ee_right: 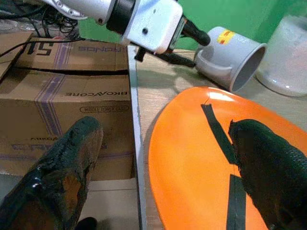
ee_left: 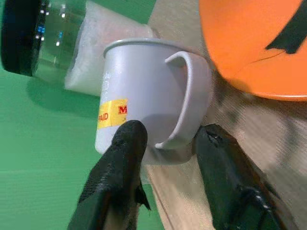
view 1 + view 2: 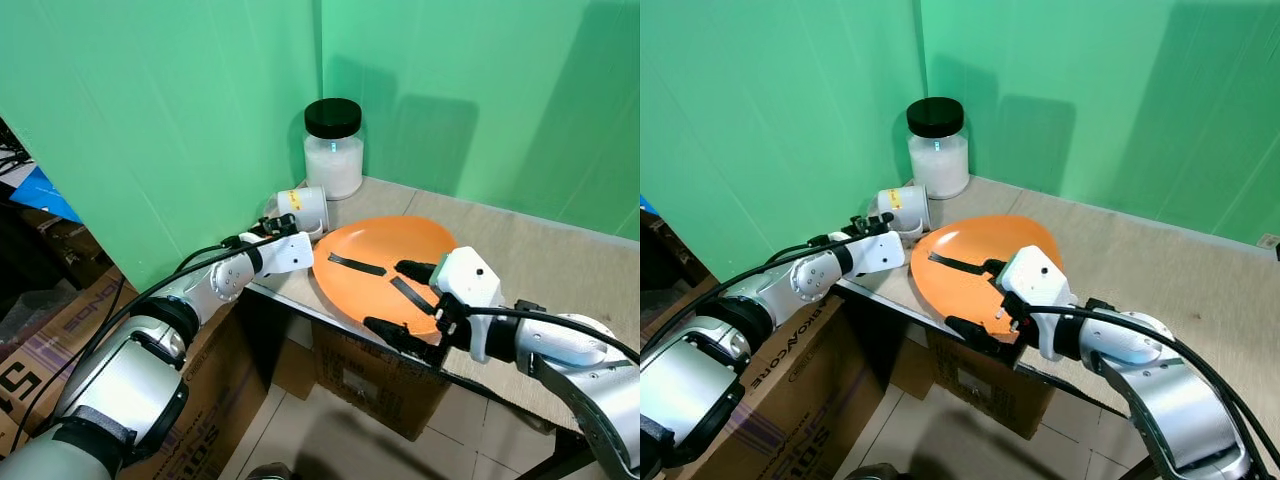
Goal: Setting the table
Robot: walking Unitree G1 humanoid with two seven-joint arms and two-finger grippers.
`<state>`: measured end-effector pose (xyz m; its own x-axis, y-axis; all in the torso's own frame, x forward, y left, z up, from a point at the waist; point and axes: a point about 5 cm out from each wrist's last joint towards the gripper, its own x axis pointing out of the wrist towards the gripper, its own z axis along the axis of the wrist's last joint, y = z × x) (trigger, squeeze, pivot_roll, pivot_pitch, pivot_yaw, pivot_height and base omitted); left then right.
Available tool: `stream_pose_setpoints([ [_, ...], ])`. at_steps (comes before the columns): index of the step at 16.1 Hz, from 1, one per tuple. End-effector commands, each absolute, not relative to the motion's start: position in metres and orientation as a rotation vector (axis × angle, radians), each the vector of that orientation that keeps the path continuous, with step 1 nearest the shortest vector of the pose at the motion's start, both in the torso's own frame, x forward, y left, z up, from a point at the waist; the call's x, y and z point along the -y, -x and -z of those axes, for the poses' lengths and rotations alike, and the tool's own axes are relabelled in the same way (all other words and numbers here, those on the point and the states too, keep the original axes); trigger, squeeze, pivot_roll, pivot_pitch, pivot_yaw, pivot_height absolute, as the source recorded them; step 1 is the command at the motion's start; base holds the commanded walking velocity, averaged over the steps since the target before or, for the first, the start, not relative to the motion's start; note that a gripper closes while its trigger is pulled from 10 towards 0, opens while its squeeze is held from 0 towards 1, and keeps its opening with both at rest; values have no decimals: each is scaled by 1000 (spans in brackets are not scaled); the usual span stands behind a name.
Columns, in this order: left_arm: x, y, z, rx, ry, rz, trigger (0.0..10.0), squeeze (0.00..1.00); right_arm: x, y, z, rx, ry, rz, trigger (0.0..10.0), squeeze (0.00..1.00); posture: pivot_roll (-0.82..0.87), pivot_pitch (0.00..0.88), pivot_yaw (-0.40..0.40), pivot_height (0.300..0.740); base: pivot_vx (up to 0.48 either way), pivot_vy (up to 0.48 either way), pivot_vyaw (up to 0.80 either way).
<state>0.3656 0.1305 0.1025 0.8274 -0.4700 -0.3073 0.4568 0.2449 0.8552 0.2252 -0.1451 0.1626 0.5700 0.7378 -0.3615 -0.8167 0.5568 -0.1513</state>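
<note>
An orange plate (image 3: pixel 372 243) with black tape strips lies at the wooden table's (image 3: pixel 540 255) front left edge. My right gripper (image 3: pixel 385 295) is open and straddles the plate's near rim, with one finger (image 1: pixel 268 167) over the plate and the other finger (image 1: pixel 62 167) off the table's edge. Beside the plate, a white mug (image 3: pixel 303 210) with a yellow label lies on its side. My left gripper (image 2: pixel 170 129) is open at the mug's base, with a finger on each side of the handle's lower end.
A glass jar (image 3: pixel 333 150) with a black lid and white contents stands behind the mug, in the corner of the green backdrop. Cardboard boxes sit under the table (image 3: pixel 380 385) and on the floor to the left (image 3: pixel 60 330).
</note>
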Motion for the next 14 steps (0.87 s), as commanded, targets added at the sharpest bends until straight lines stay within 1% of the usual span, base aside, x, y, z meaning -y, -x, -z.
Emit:
stream_pose_setpoints([
  [1, -133, -369, -106, 9, -1190, 616, 0, 0, 146, -224, -168, -257, 316, -937, 10000, 0, -55, 0, 100, 740, 0, 0, 0],
  [14, -135, -371, -109, 11, -1178, 597, 0, 0, 142, -222, -170, -262, 323, -959, 10000, 0, -48, 0, 99, 740, 0, 0, 0],
])
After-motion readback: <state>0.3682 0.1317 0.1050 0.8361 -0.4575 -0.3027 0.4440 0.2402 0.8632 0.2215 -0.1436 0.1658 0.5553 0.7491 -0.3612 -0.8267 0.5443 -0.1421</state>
